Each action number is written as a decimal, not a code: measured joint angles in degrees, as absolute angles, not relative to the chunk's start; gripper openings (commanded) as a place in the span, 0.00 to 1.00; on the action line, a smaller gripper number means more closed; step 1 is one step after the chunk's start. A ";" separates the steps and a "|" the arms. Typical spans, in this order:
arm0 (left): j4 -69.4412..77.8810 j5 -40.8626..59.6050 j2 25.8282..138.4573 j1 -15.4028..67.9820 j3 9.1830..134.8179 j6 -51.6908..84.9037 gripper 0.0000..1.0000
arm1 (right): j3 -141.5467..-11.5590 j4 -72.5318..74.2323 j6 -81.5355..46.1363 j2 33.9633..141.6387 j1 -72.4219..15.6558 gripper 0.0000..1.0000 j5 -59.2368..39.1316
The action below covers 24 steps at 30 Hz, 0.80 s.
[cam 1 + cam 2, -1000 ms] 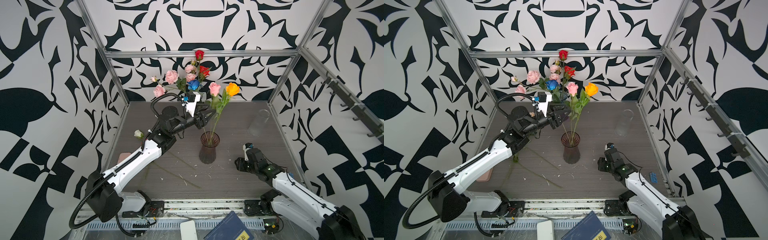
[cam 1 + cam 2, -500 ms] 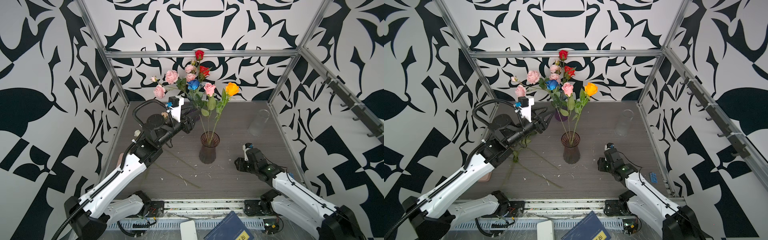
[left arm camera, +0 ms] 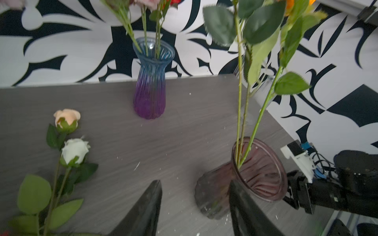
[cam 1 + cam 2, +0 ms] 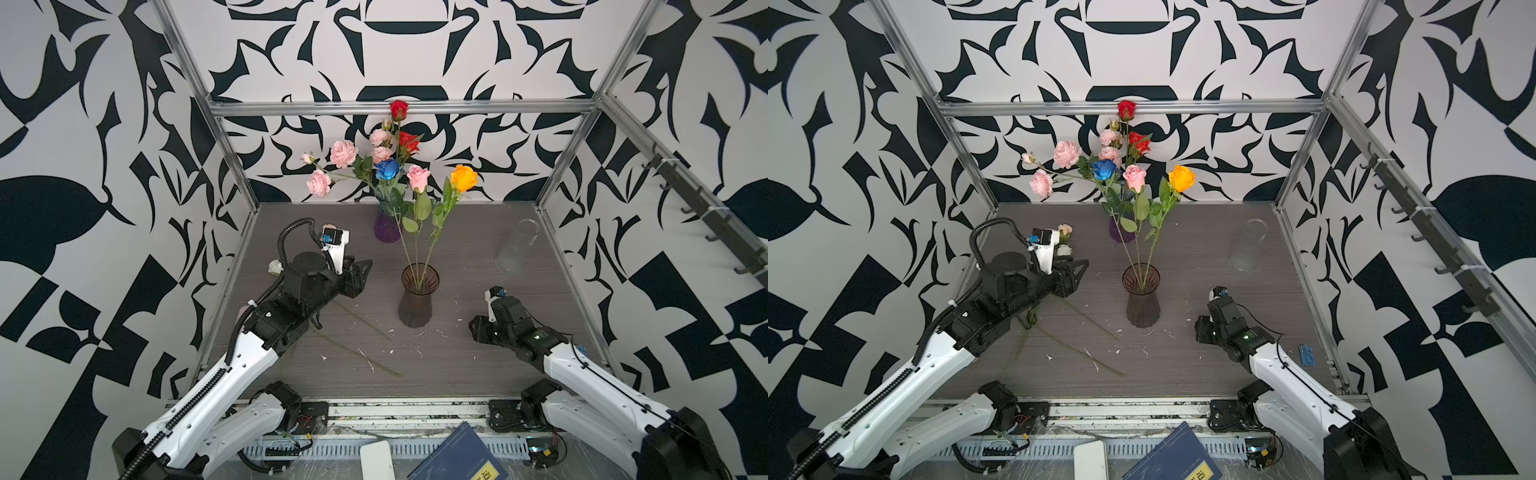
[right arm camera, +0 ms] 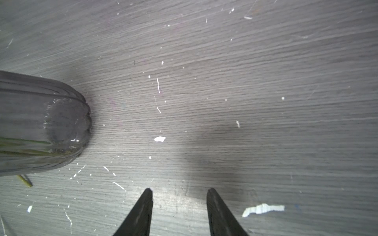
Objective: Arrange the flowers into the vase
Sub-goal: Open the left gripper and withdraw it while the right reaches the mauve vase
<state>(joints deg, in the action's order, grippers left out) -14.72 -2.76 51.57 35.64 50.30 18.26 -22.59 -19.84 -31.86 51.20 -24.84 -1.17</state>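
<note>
on the table (image 4: pixel 457 365) the dark vase (image 4: pixel 419 299) holds three stems (image 3: pixel 239 122), while a white rose (image 3: pixel 75 150) and a peach rose (image 3: pixel 67 116) lie unplaced near the left gripper (image 4: pixel 362 274), which gapes empty, as does the right gripper (image 5: pixel 180 191).

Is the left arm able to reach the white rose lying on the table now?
Probably yes: the left gripper is open and empty, and the white rose lies on the table beside it with nothing between; only the cream rose lies close.
</note>
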 measured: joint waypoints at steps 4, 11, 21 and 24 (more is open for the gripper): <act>-19.14 -2.79 50.33 35.48 48.18 19.77 0.60 | -28.25 -23.00 -34.79 51.46 -24.84 0.47 -4.49; -27.49 -5.26 46.52 35.20 46.57 20.88 0.65 | -47.07 -25.78 -37.65 54.78 -24.91 0.48 -10.72; -39.13 -4.38 43.55 35.20 51.70 23.83 0.95 | -59.57 -29.89 -41.47 63.77 -27.33 0.48 -17.43; -41.58 -3.53 42.81 35.20 57.80 22.98 0.99 | -62.37 -31.48 -42.41 67.46 -29.10 0.48 -17.32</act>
<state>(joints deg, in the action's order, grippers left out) -41.58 -3.53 42.81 35.20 57.80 22.98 -62.37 -31.48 -42.41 67.46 -29.10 -17.32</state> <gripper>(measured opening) 0.985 0.479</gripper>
